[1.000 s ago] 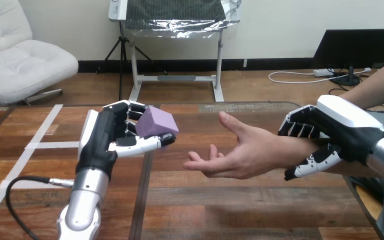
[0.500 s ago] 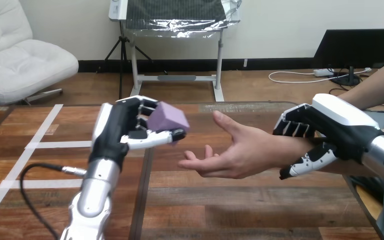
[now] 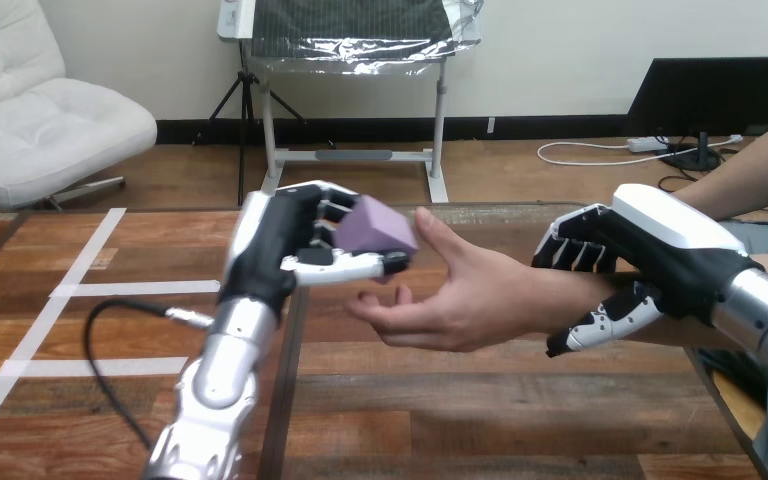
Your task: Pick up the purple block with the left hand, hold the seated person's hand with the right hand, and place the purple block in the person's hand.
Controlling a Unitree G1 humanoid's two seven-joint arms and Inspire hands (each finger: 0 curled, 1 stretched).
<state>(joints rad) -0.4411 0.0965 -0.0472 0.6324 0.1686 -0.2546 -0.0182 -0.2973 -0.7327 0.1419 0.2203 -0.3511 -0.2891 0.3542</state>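
Wooden table planks [image 3: 460, 420] crossed by white tape lines [image 3: 90, 288] run under the handover. Your left hand [image 3: 280, 245], its arm coming up from seven o'clock, is clenched on the purple block [image 3: 375, 228]: fingers behind it, thumb across its underside, the block held in the air above the table.

The person's hand [image 3: 460, 300] reaches in from three o'clock, palm up and cupped, thumb raised just beside the block's right edge. Whether they touch, I cannot tell. Your right hand [image 3: 650, 250] grasps the person's wrist [image 3: 550, 305], fingers curled over the top and thumb underneath.

The block sits at about ten o'clock from the palm's hollow, so I judge the placing not yet done. Bring the block toward four o'clock, clear of the raised thumb, and lower it until it rests in the hollow before you let the fingers go. Hold the right hand steady and its grip light, so the palm does not tip.

No label or writing can be read on the block's faces or on either hand.
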